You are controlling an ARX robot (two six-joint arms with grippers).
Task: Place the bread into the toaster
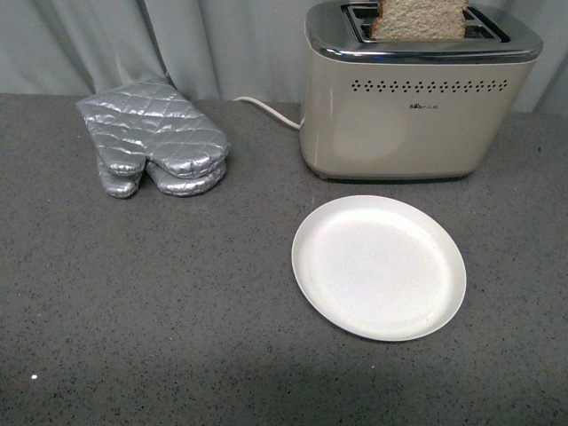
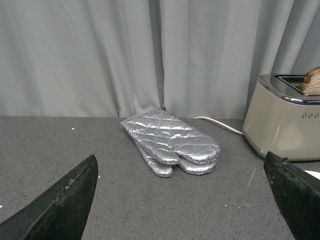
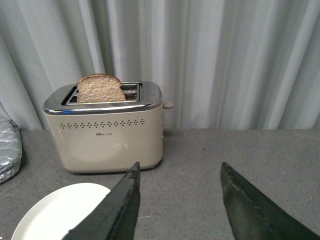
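We found the left gripper [image 2: 182, 200] with jaws wide and holding nothing; the right gripper [image 3: 180, 200] was half open and still opening, also empty. The bread [image 3: 100, 89] stood upright in a toaster [image 3: 107, 132] slot, well beyond the right jaws, behind the plate [image 1: 379, 266].

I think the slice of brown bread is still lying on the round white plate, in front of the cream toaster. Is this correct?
Not quite. The round white plate does sit in front of the cream toaster, but it holds nothing. The slice of brown bread stands in a slot of the toaster, as the front view and right wrist view show.
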